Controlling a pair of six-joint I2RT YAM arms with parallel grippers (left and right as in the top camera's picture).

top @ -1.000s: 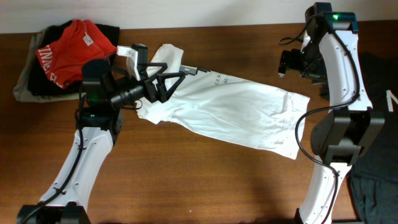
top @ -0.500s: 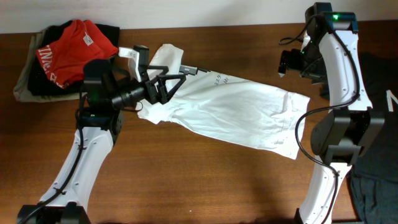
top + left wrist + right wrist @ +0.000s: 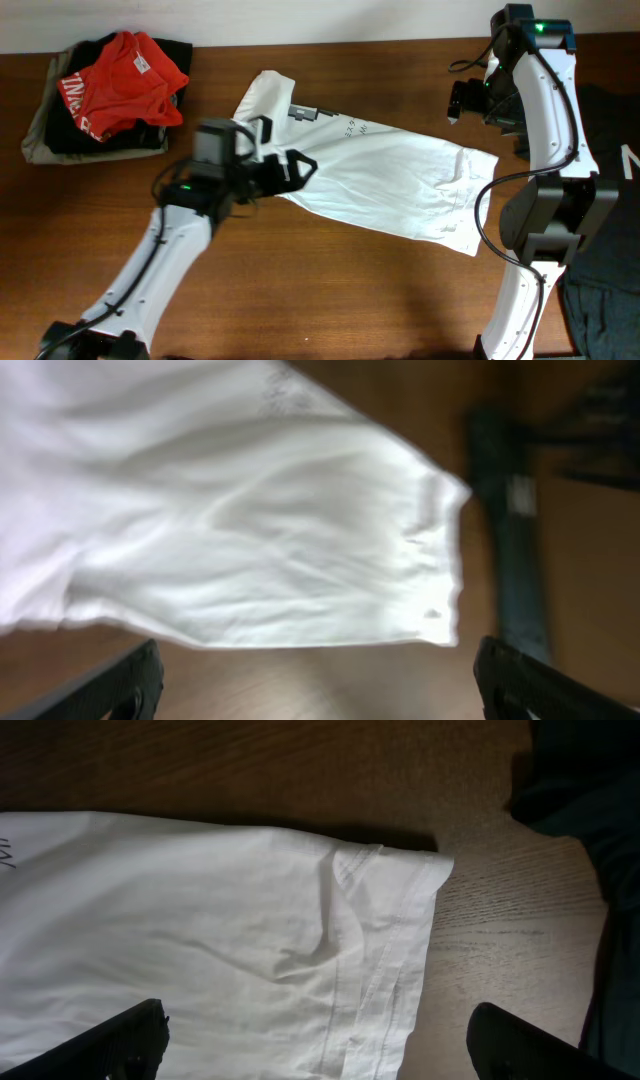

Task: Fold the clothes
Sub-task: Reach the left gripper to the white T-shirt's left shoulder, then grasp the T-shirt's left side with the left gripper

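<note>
Dark wood table (image 3: pixel 330 300) fills the scene, and across its middle a white shirt (image 3: pixel 380 180) lies spread on a slant, rumpled, with its upper-left end turned over on itself and creases gathered near the right edge. Well above the shirt's left side is the left gripper (image 3: pixel 295 165), blurred in the overhead view. Its wrist camera shows the fingers spread wide with cloth beneath them and nothing between. The right gripper (image 3: pixel 462 100) hangs apart from the cloth, above the shirt's right end, and it too is wide and empty, looking down on a stitched corner. A red garment (image 3: pixel 125 75) tops a dark stack at the far left corner, and a dark cloth (image 3: pixel 610 250) lies at the right edge. The main risk is a crooked fold: the shirt is neither square nor flat, so any fold would probably lock the wrinkles in. A pinch on the doubled-over end might catch one layer only, letting the rest slide or bunch. With just one arm gripping, the free end could trail and twist.
</note>
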